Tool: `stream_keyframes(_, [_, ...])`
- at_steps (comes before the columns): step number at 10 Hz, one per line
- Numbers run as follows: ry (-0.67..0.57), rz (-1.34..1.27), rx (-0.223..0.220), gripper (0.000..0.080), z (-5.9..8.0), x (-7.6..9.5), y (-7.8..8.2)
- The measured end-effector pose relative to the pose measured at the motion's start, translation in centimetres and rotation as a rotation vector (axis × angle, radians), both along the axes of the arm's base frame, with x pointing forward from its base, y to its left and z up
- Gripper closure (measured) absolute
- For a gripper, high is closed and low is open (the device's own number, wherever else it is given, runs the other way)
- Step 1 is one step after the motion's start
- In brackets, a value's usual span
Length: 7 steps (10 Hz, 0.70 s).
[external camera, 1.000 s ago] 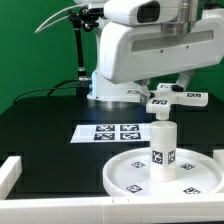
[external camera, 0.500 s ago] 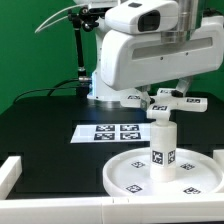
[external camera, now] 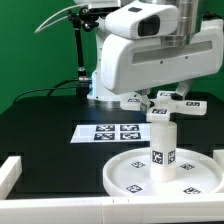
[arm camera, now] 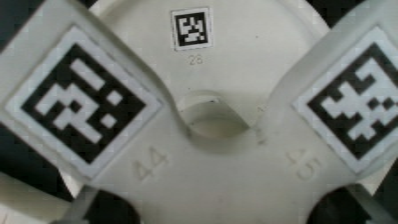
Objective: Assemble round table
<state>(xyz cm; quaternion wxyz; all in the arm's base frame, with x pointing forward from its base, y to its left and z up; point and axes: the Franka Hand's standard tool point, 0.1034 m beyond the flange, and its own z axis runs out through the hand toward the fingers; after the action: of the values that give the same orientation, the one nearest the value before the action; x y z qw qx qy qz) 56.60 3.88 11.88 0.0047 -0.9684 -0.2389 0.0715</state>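
The white round disc lies at the front right of the black table. The short thick leg stands upright at the disc's middle, with tags on its side. My gripper is shut on the four-armed cross base and holds it level just above the leg's top. In the wrist view the cross base fills the picture, with its tagged arms. My gripper grips it around its middle, and a fingertip shows beside it. I cannot tell whether the base touches the leg.
The marker board lies flat on the table behind the disc. A white rail runs along the front left edge. The arm's base stands at the back, with a black stand beside it.
My gripper has lowered the cross base a little, closer over the leg's top. The disc and the leg have not moved.
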Motion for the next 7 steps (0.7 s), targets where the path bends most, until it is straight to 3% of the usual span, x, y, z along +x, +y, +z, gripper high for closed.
stream_keyframes(7, [-0.049,0.000,0.003,0.0350,-1.4,-0.5,0.0])
